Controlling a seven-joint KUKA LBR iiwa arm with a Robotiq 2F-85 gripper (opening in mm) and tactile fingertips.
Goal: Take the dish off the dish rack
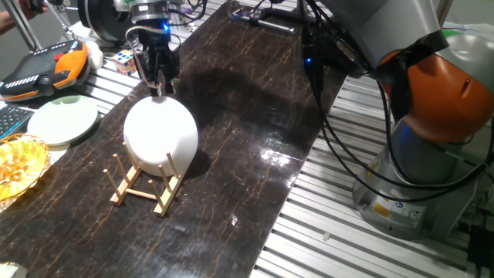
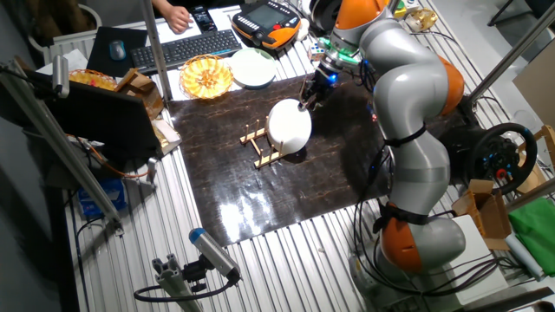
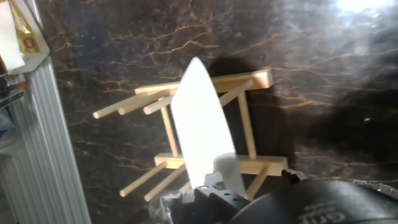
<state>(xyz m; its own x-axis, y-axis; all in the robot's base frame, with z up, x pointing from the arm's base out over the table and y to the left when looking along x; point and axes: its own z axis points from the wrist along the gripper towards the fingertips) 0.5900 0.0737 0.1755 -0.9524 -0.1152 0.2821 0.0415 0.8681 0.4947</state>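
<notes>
White dish (image 1: 160,135) upright in dish rack (image 1: 144,188), gripper (image 1: 159,91) tilted at its top rim.

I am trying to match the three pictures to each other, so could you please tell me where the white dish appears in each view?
One fixed view: the dish is left of centre, standing on edge in the dish rack.
The other fixed view: the dish is just above the middle.
Hand view: the dish is seen edge-on at the centre, above the fingers.
Shared landmark: the wooden rack.
</notes>
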